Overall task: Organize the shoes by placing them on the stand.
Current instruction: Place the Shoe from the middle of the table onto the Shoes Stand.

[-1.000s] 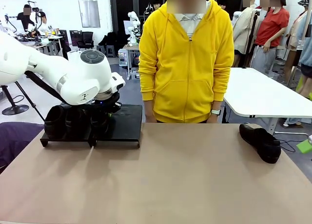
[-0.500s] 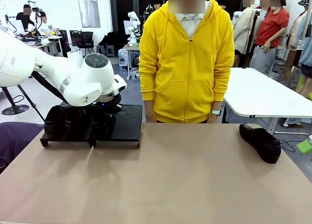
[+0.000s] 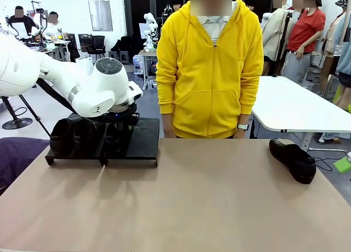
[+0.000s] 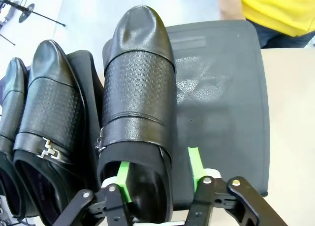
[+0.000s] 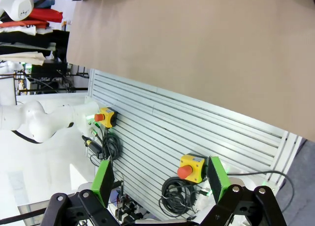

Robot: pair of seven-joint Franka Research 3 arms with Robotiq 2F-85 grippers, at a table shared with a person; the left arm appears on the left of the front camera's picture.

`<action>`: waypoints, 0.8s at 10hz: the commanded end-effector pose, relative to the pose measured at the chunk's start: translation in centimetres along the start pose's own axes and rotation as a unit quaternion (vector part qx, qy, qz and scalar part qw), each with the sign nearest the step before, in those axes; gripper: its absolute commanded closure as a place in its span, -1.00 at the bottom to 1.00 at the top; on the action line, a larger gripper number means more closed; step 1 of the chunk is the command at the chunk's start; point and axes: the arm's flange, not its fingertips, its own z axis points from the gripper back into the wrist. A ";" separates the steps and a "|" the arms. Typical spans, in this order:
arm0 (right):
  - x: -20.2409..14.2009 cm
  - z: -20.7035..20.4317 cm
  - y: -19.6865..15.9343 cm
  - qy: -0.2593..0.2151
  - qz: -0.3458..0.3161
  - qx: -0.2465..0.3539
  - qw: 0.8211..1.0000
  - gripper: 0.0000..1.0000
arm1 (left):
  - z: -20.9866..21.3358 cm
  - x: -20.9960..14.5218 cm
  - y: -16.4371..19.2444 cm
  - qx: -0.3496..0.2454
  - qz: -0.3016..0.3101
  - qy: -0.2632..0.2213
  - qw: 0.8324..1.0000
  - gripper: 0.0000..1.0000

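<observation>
I see my left gripper (image 4: 158, 173) with jaws parted astride the third shoe's (image 4: 139, 103) heel wall on the stand (image 4: 221, 108); right gripper (image 5: 161, 179) wide open, empty; fourth shoe (image 3: 293, 160) on the surface (image 3: 192, 197).

- The right gripper (image 5: 160, 179) hangs with green pads (image 5: 218, 177) spread wide, nothing between them.
- Below the brown table (image 5: 206, 44) edge, two yellow stop-button boxes (image 5: 191, 168) sit on a slatted panel (image 5: 162, 132).
</observation>
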 end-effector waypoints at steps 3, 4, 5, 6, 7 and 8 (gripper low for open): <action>0.0 0.2 0.0 -0.002 0.013 0.011 1.000 -1.00 | 2.9 0.1 0.6 -0.008 0.001 -0.028 1.000 -1.00; 0.0 0.2 0.0 -0.002 0.013 0.011 1.000 -1.00 | 4.5 0.0 0.9 -0.022 -0.006 -0.030 0.999 -1.00; 0.0 0.2 0.0 -0.002 0.013 0.011 1.000 -1.00 | 6.6 -0.3 1.2 -0.038 -0.022 -0.035 0.998 -1.00; 0.0 0.2 0.0 -0.002 0.013 0.011 1.000 -1.00 | 9.6 -0.9 2.0 -0.043 -0.027 -0.057 0.997 -1.00; 0.0 0.2 0.0 -0.002 0.013 0.011 1.000 -1.00 | 13.3 -1.8 3.0 -0.056 -0.037 -0.059 0.996 -1.00; 0.0 0.2 0.0 -0.002 0.013 0.011 1.000 -1.00 | 17.5 -3.0 4.1 -0.115 -0.062 -0.019 0.991 -1.00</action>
